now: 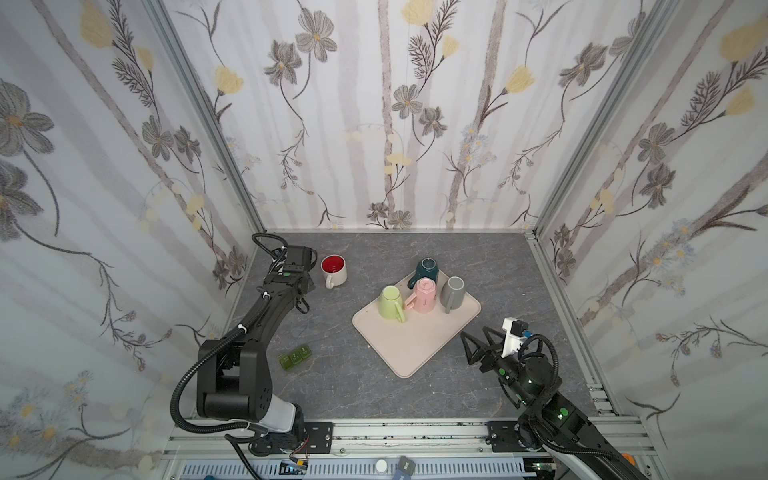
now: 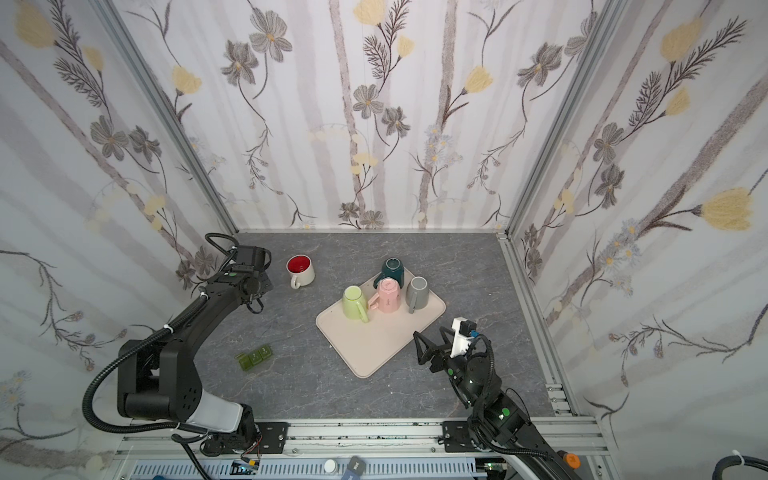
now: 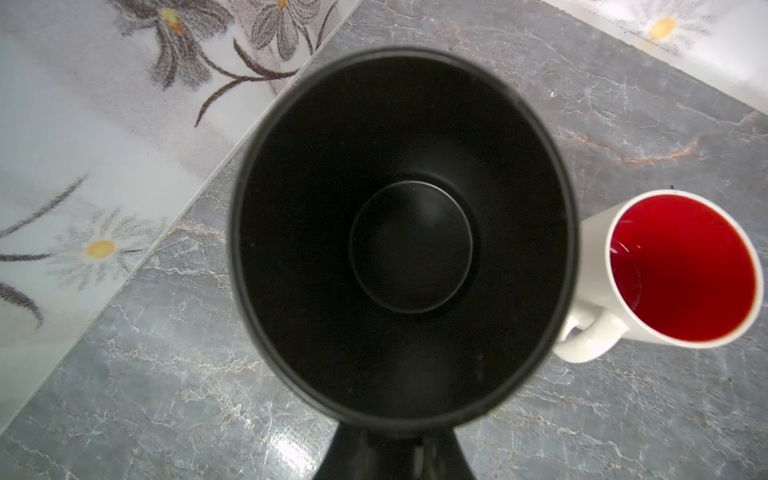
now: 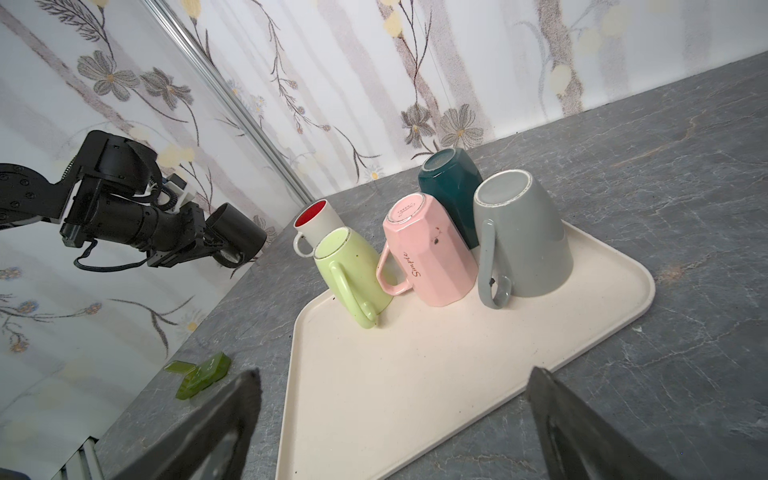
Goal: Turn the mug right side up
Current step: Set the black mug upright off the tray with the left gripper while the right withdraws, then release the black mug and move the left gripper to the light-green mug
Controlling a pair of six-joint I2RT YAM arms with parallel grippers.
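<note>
A black mug (image 3: 407, 245) is in my left gripper (image 3: 395, 457), which is shut on its handle side. The left wrist view looks straight into the mug's open mouth. From the right wrist view the black mug (image 4: 239, 237) hangs tilted, low over the table near the back left corner; whether it touches the table is hidden. In both top views the left wrist covers it. My right gripper (image 1: 473, 332) is open and empty, just off the near right edge of the beige tray (image 1: 407, 349).
On the tray stand upside-down mugs: green (image 1: 390, 302), pink (image 1: 424, 296), teal (image 1: 426, 270) and grey (image 1: 454, 293). An upright white mug with a red inside (image 1: 333, 270) stands beside the left gripper. Small green pieces (image 1: 296, 356) lie front left. Walls close three sides.
</note>
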